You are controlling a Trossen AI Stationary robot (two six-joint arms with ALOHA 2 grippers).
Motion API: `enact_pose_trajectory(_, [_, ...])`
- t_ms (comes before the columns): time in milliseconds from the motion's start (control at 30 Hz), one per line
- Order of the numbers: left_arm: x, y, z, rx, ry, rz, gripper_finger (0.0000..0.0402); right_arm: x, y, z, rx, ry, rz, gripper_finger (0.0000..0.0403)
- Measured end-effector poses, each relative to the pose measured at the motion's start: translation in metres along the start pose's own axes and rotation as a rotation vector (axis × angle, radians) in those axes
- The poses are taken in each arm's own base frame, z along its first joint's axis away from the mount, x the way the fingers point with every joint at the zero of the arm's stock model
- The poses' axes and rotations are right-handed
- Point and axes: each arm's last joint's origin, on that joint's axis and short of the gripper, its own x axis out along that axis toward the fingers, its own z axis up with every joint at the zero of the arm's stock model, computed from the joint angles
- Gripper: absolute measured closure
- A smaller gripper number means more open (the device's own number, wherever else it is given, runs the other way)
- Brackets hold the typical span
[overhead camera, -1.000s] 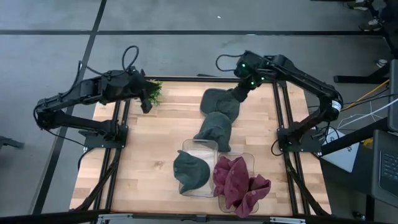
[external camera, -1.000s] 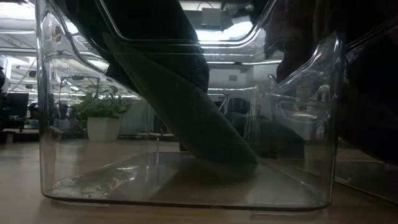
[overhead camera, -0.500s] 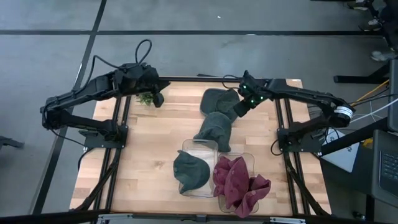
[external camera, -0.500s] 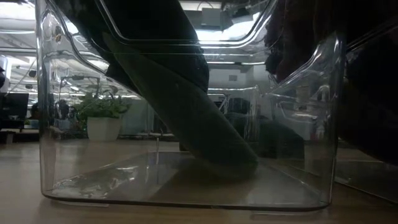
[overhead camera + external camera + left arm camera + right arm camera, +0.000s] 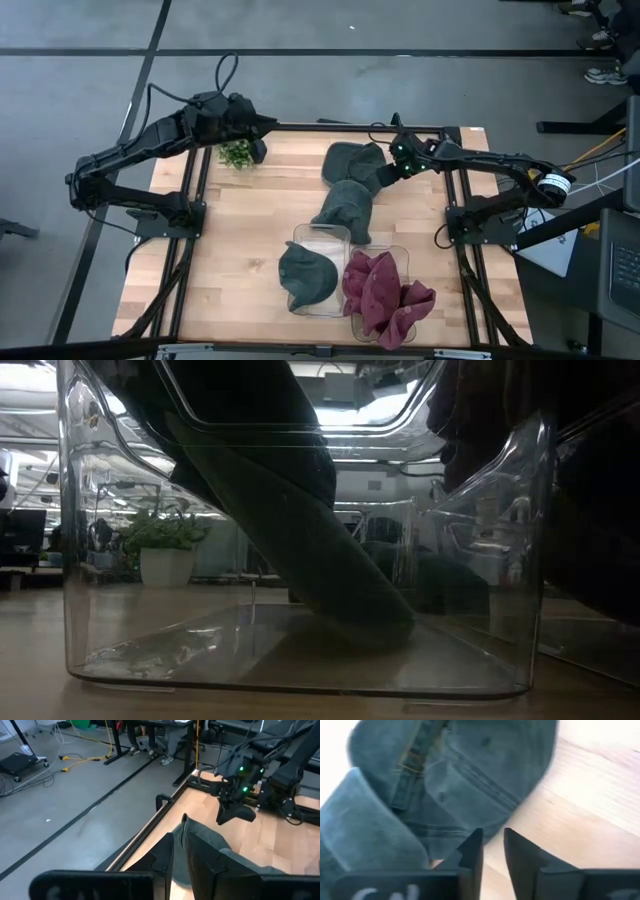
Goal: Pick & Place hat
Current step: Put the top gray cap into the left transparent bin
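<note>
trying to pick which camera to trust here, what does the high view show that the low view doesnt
Only the high view shows both arms: the left hand by the small plant at the table's far edge, the right hand at the loose green hats, and the red hats in the second bin. Only the low view shows the room behind the table and how the cap leans inside the bin. Both show the clear bin holding a green cap.
</note>
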Motion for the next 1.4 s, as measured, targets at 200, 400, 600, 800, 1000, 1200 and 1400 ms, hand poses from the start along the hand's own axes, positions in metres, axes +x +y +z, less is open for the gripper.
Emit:
enact_pose_trajectory(200, [0.000,0.000,0.000,0.001,-0.003,-0.002,0.0359,0.008,-0.007,-0.002,0.074,-0.086,-0.008,0.0265])
enact_pose_trajectory(400, [0.000,0.000,0.000,0.002,-0.002,-0.015,0.0359,0.016,-0.010,-0.006,0.138,-0.146,0.030,0.0241])
enact_pose_trajectory(600, [-0.001,0.000,0.000,0.008,-0.004,-0.016,0.0359,0.021,-0.016,-0.014,0.172,-0.163,-0.026,0.0233])
enact_pose_trajectory(800, [-0.001,0.000,0.001,0.008,-0.008,-0.016,0.0359,0.024,-0.016,-0.013,0.166,-0.224,0.004,0.0233])
enact_pose_trajectory(1000, [-0.002,0.001,0.001,0.014,-0.012,-0.011,0.0359,0.035,-0.020,-0.018,0.158,-0.201,-0.014,0.0233])
enact_pose_trajectory(1200, [-0.003,0.004,0.001,0.011,-0.011,-0.004,0.0359,0.054,-0.021,-0.015,0.177,-0.220,-0.010,0.0233])
enact_pose_trajectory(1400, [-0.003,0.004,0.001,0.034,-0.011,0.001,0.0359,0.067,-0.022,-0.015,0.187,-0.178,-0.016,0.0233])
